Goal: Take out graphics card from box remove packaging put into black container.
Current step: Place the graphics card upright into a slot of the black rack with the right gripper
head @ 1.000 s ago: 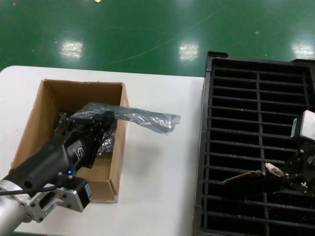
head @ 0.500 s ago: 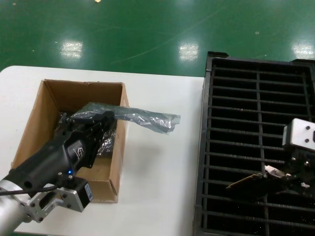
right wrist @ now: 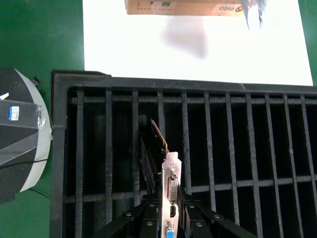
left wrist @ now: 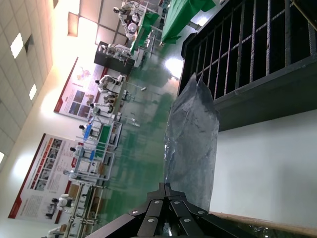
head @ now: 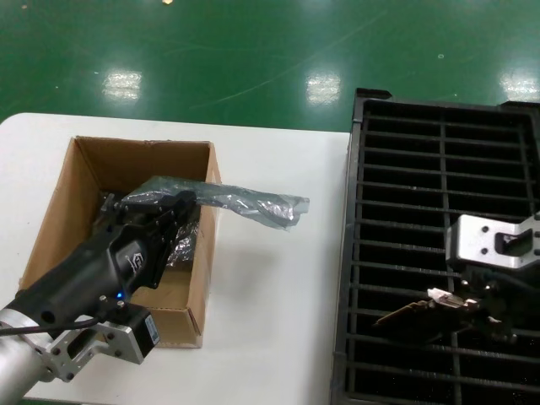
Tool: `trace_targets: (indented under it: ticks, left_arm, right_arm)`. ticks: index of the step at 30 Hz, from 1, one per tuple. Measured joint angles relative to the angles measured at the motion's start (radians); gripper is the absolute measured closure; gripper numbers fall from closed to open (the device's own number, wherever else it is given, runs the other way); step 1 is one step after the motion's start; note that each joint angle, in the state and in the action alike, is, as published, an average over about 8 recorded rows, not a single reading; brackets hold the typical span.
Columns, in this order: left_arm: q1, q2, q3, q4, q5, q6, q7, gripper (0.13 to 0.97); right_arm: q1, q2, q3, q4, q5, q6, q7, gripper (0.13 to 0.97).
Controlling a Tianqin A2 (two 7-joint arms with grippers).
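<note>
Head view, right hand point(head: 472, 305) clamping graphics card point(head: 415, 310) over black container point(head: 396, 169), left hand point(head: 173, 207) pinching packaging point(head: 253, 205) above box point(head: 59, 211)

A white table point(head: 278, 287) stands on a glossy green floor point(head: 253, 51) reflecting ceiling lights.

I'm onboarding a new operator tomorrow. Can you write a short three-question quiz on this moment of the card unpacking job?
1. True or false: the right gripper holds the graphics card by its bracket end over the black container.
2. What is the left gripper shut on? A) the packaging B) a loose card C) a box flap
3. Fill in: the left gripper is at the ___.

Key: 1 true; 2 A; 3 box
</note>
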Motion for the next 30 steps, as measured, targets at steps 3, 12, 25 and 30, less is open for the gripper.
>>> trace_targets:
  ticks: [3,12,25,30]
  left_arm:
    - [0.0,0.0,0.0,0.0,0.0,0.0,0.0,0.957]
    - [0.0,0.0,0.0,0.0,0.0,0.0,0.0,0.957]
    - [0.0,0.0,0.0,0.0,0.0,0.0,0.0,0.957]
    - [0.0,0.0,0.0,0.0,0.0,0.0,0.0,0.957]
  right_arm:
    - [-0.004,-0.019,-0.003,-0.006,-0.014,0.001,-0.002,0.909]
    - [-0.033,-0.079,0.01,-0.034,-0.05,0.005,-0.024,0.853]
    - [-0.112,-0.018,0.132,0.036,-0.027,0.075,-0.067,0.672]
    - [-0.221,0.072,0.239,0.095,-0.01,0.212,-0.101,0.553]
